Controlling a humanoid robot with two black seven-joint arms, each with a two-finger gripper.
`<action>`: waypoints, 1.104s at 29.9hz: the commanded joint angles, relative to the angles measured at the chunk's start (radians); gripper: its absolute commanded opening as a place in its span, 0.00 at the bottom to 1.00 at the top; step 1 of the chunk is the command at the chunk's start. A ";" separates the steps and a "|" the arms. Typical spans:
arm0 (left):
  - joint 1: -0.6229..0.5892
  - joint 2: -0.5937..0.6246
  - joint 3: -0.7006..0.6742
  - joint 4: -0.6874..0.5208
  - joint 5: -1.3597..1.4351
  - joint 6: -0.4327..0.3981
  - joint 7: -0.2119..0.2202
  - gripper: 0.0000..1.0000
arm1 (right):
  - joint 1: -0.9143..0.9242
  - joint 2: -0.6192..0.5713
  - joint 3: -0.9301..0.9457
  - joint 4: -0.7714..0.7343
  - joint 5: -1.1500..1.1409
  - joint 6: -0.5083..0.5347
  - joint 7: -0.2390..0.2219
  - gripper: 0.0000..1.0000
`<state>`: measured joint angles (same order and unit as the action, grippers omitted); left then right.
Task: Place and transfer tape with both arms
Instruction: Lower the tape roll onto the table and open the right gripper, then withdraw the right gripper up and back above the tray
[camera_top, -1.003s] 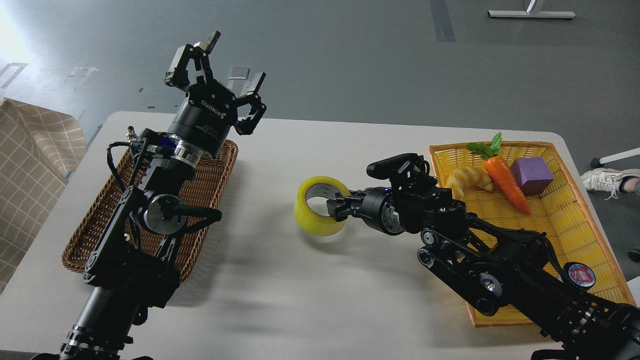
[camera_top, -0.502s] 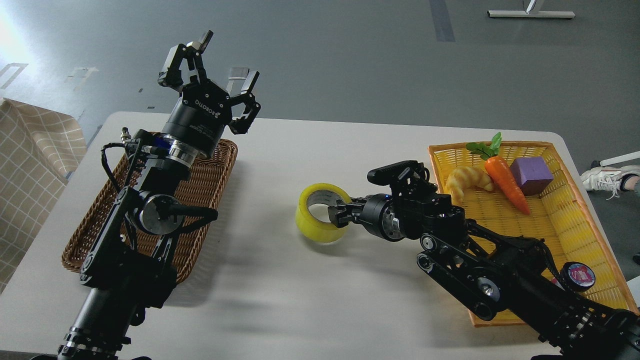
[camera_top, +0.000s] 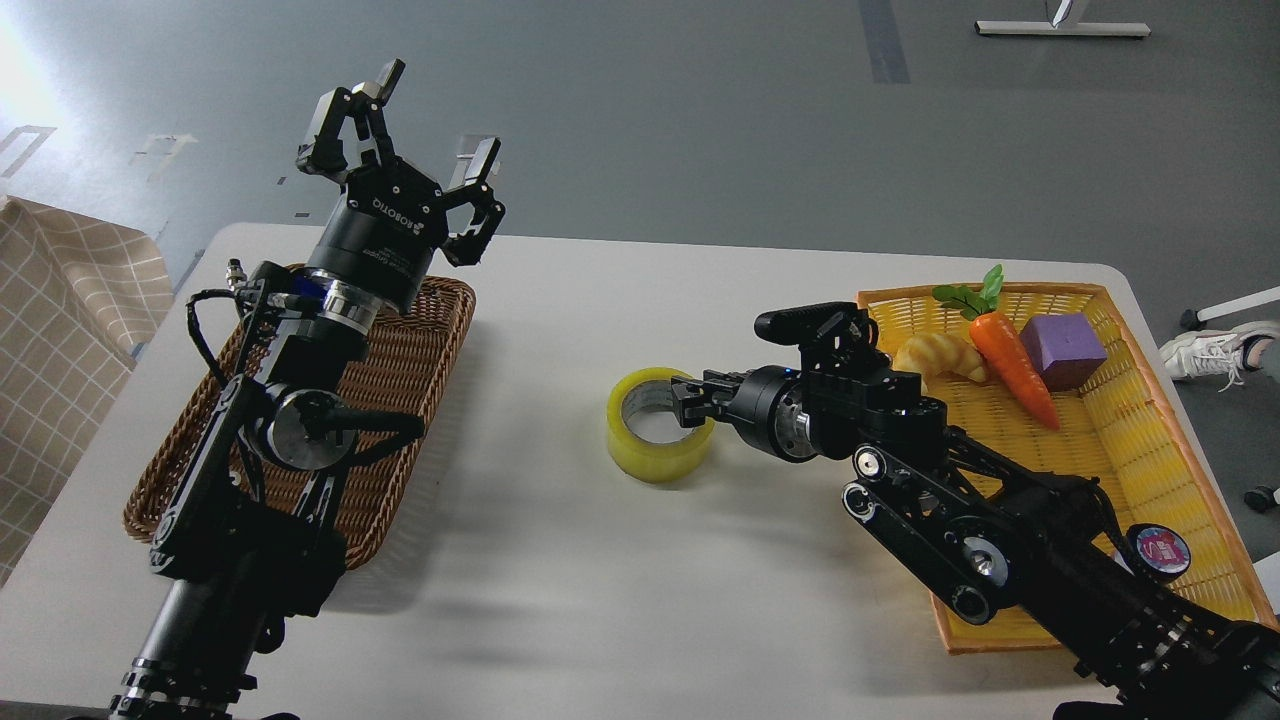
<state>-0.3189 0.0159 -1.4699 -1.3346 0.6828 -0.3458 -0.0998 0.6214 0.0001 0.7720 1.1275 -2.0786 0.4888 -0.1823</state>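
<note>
Tape: yellow translucent packing-tape roll (camera_top: 660, 438) flat mid-tabletop (camera_top: 600, 600), set within both arms' reach.
R tool (camera_top: 692, 400): at roll's rim; grip can't tell.
L tool (camera_top: 400, 125): wide open, empty, above far-left corner, prob. awaiting pickup.

Black jointed arms (camera_top: 300, 400) (silver discs, "ROBOTIQ" lettering)

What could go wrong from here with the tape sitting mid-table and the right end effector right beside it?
1. The right end effector sits at the rim of the tape; whether it grips is unclear, so pulling away could drag or tip the roll.
2. The left end effector is open and raised above the brown basket, far from the tape; reaching across could bring it into the right arm.
</note>
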 joint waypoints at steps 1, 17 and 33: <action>0.003 0.001 -0.007 0.000 0.000 -0.001 0.000 0.98 | 0.000 0.000 0.003 -0.009 0.002 0.000 0.000 0.58; -0.006 -0.004 0.006 0.002 0.003 0.019 0.002 0.98 | 0.032 0.000 0.275 0.109 0.086 -0.001 0.000 0.99; -0.035 -0.007 0.011 0.012 0.015 0.051 -0.001 0.98 | -0.086 -0.213 0.637 0.382 0.749 0.000 0.015 1.00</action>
<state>-0.3490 0.0100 -1.4586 -1.3253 0.6884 -0.3132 -0.0989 0.5823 -0.1925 1.3055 1.4916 -1.5072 0.4889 -0.1766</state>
